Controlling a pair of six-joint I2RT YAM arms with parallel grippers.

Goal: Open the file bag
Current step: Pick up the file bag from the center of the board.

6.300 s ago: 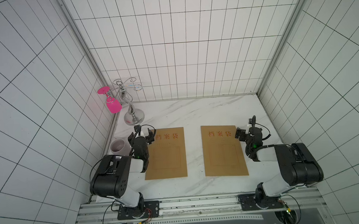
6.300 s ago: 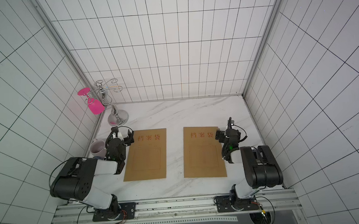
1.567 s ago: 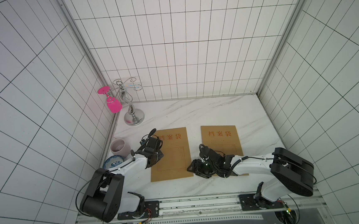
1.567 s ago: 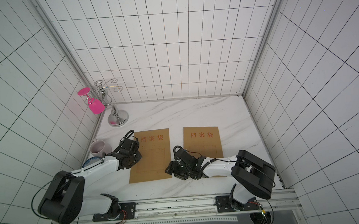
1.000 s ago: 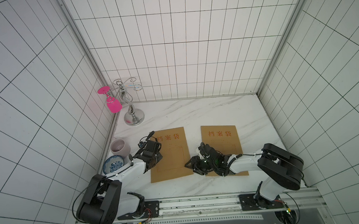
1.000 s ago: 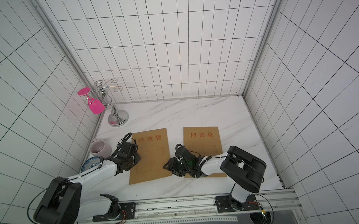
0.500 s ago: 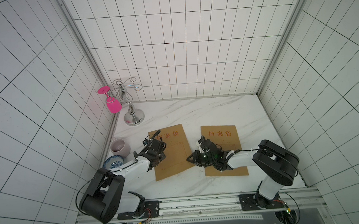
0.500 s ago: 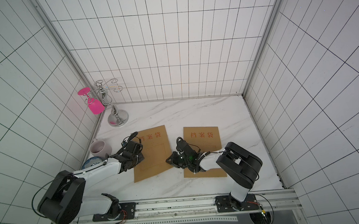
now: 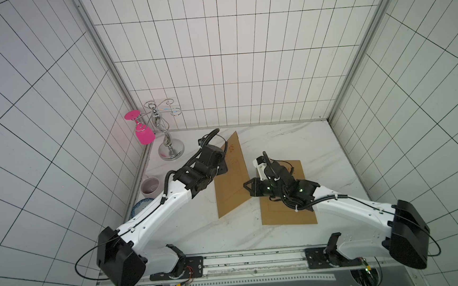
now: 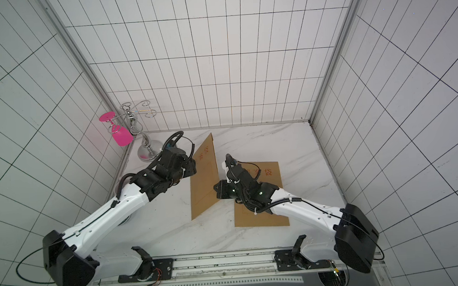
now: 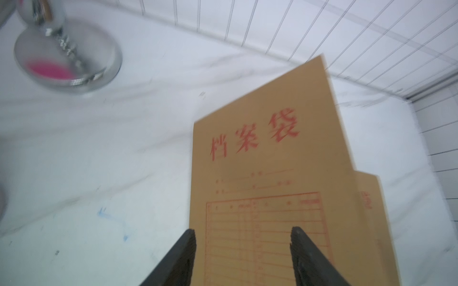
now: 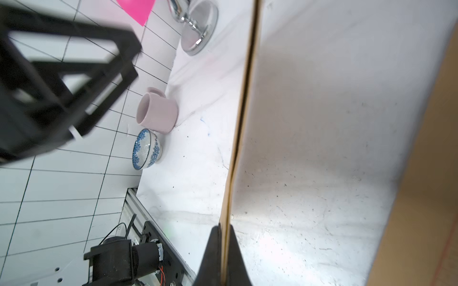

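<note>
A brown file bag (image 9: 230, 182) (image 10: 204, 184) with red print stands tilted up on its left long edge on the white table. My right gripper (image 9: 249, 187) (image 12: 224, 232) is shut on its raised right edge (image 12: 244, 99), pinching the paper between both fingers. My left gripper (image 9: 222, 167) (image 11: 243, 235) is open in front of the bag's printed face (image 11: 267, 173), with its fingers apart and nothing between them. Another file bag (image 9: 288, 214) (image 10: 263, 218) lies flat under my right arm.
A silver glass rack (image 9: 171, 150) with a pink glass (image 9: 144, 135) hanging on it stands at the back left. A pale cup (image 9: 150, 185) (image 12: 158, 114) and a blue-patterned bowl (image 9: 140, 210) (image 12: 146, 151) sit along the left wall. Tiled walls close three sides.
The left file bag has risen from lying flat to standing tilted on its edge. My right gripper has shut on its right edge, and my left gripper is less wide open than before.
</note>
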